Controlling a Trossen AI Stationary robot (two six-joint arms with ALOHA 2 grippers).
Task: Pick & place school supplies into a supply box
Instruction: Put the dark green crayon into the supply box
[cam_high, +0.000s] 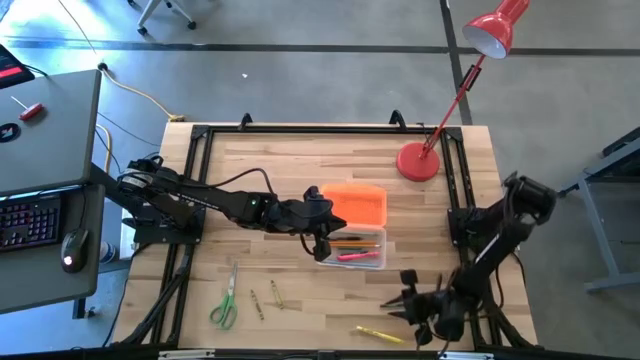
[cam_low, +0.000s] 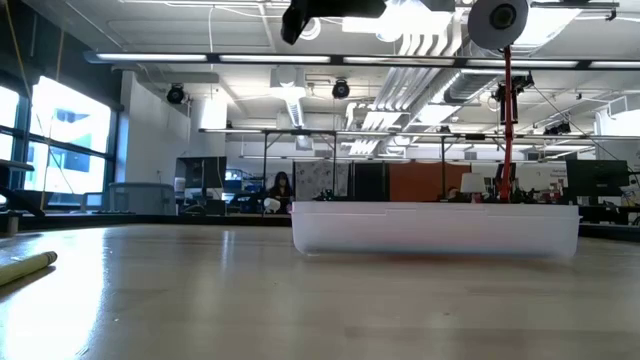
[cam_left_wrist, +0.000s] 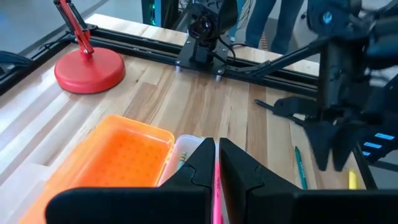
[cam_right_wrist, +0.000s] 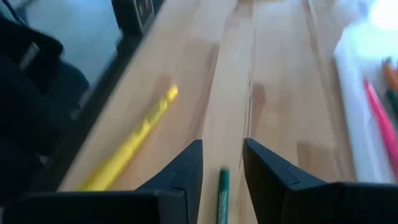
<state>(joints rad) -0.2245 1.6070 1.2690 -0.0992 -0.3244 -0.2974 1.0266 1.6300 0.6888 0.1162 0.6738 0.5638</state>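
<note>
The supply box is open near the table's middle: its orange lid (cam_high: 358, 204) lies flat beside its clear tray (cam_high: 356, 248), which holds several pens. My left gripper (cam_high: 322, 245) hovers over the tray's left end, nearly shut and empty. My right gripper (cam_high: 408, 300) is low near the table's near right edge. It is open, with its fingers on either side of a green pen (cam_right_wrist: 222, 193) lying on the wood. A yellow pen (cam_right_wrist: 134, 144) lies beside it. Green-handled scissors (cam_high: 225, 300) and two short pencils (cam_high: 257, 300) lie flat near the left front. My left gripper has nothing between its two fingers (cam_left_wrist: 194, 168), and the pink-red pen lies in the tray beyond them. The fingers slant down from the table's left over the tray's left end.
A red lamp stands on its round base (cam_high: 418, 162) at the far right, its stem leaning over the table edge. A black frame (cam_high: 300, 130) borders the table. Bare wood lies between the scissors and the tray. A desk with a keyboard (cam_high: 30, 215) is off the left.
</note>
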